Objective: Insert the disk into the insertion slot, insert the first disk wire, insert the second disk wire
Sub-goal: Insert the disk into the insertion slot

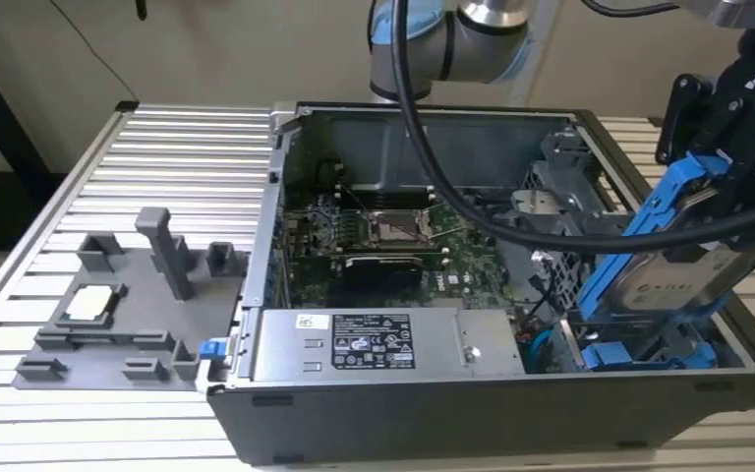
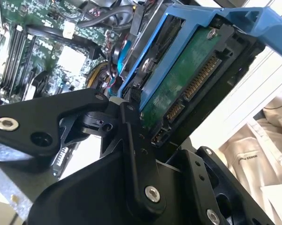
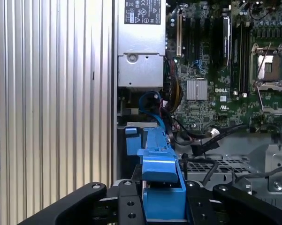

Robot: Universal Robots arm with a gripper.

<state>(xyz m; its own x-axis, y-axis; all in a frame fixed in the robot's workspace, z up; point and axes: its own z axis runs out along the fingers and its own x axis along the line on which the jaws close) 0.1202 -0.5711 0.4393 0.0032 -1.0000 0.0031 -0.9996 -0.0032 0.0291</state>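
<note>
Your gripper [image 3: 163, 200] is pinching the disk [image 3: 159, 159] by the end of its carrier. In the first wrist view the black fingers [image 3: 127, 205] press on either side of the glossy blue plastic handle. In the second wrist view you see the disk's underside, a green circuit board with a row of gold contacts, framed by bright blue rails.

In the exterior view the disk [image 1: 672, 275] stands steeply tilted at the exterior view's right, its smooth silver-grey metal face showing between the rails. Its lower end is down at the insertion slot [image 1: 640, 352], a blue-edged bay low at the exterior view's right. You cannot tell whether that end has entered.

Farther in, the open dark computer case [image 1: 483, 408] holds a grey sheet-metal power-supply box [image 1: 365, 344] and a green motherboard [image 1: 377, 231]. At the exterior view's left a matte grey blocky fixture [image 1: 129, 295] stands on the ribbed aluminium table [image 1: 194, 157].
</note>
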